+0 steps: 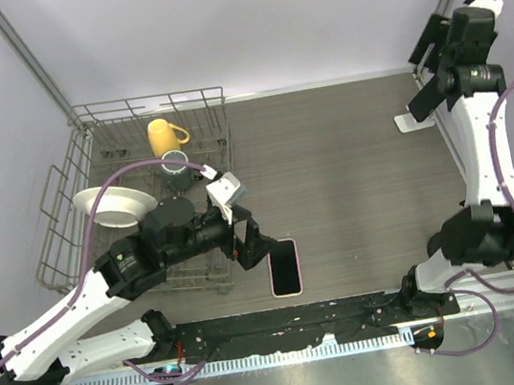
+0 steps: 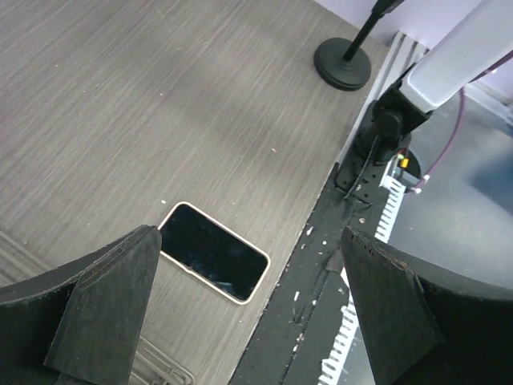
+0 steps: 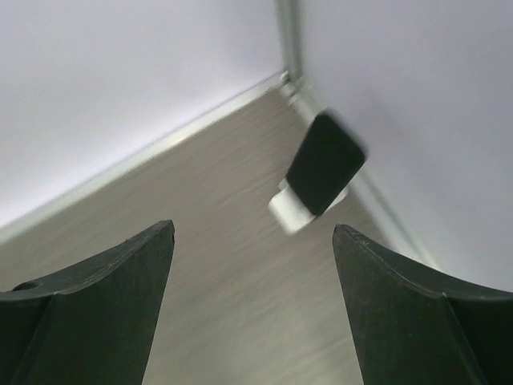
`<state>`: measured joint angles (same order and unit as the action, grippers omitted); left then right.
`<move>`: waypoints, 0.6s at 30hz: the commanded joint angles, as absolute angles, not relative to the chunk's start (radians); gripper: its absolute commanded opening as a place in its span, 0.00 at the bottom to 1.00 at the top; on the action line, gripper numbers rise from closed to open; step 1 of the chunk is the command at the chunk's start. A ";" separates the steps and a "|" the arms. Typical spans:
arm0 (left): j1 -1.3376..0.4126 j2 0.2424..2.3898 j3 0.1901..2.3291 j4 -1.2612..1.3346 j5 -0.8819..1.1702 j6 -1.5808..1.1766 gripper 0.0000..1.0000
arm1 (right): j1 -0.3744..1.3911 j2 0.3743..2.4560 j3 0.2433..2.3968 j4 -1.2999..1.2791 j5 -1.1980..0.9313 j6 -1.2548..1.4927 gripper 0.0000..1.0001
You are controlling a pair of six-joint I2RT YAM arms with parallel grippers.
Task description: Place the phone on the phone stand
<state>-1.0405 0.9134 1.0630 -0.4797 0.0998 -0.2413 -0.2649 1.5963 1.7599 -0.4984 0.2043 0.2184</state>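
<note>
The phone (image 1: 285, 268), dark-screened in a pale case, lies flat on the table near the front edge. It also shows in the left wrist view (image 2: 212, 252). My left gripper (image 1: 253, 246) is open and empty, held above the table just left of the phone, which shows between its fingers (image 2: 248, 234). The white phone stand (image 1: 414, 121) sits at the back right by the wall. In the right wrist view the stand (image 3: 292, 210) shows a dark tilted back plate. My right gripper (image 1: 423, 82) is open and empty, raised near the stand (image 3: 252, 228).
A wire dish rack (image 1: 62, 183) at the left holds a yellow mug (image 1: 165, 134), a white bowl (image 1: 114, 206) and a grey cup (image 1: 174, 163). White walls close the back and right. A black mounting rail (image 1: 286, 324) runs along the front edge.
</note>
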 commanded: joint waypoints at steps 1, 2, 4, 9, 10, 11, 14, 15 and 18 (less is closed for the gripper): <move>-1.045 0.865 1.071 -0.431 0.155 -0.328 1.00 | -0.177 1.450 1.649 -0.831 0.162 0.305 0.86; -1.045 0.856 1.063 -0.430 0.172 -0.351 1.00 | -0.163 1.390 1.620 -0.862 0.102 0.319 0.86; -1.045 0.844 1.051 -0.414 0.187 -0.377 1.00 | -0.158 1.329 1.522 -0.945 -0.103 0.340 0.85; -1.045 0.807 0.994 -0.364 0.232 -0.446 1.00 | -0.155 1.096 1.408 -1.202 -0.177 0.319 0.86; -1.045 0.804 0.979 -0.359 0.233 -0.454 1.00 | -0.143 1.062 1.408 -1.236 -0.157 0.324 0.86; -1.045 0.799 0.974 -0.351 0.235 -0.457 1.00 | -0.135 1.031 1.407 -1.264 -0.046 0.390 0.86; -1.045 0.782 0.950 -0.331 0.232 -0.469 1.00 | -0.135 0.911 1.405 -1.368 0.108 0.527 0.86; -1.045 0.778 0.948 -0.327 0.229 -0.472 1.00 | -0.135 0.891 1.431 -1.432 0.154 0.546 0.86; -1.045 0.764 0.940 -0.318 0.219 -0.480 1.00 | -0.135 0.840 1.474 -1.511 0.326 0.567 0.86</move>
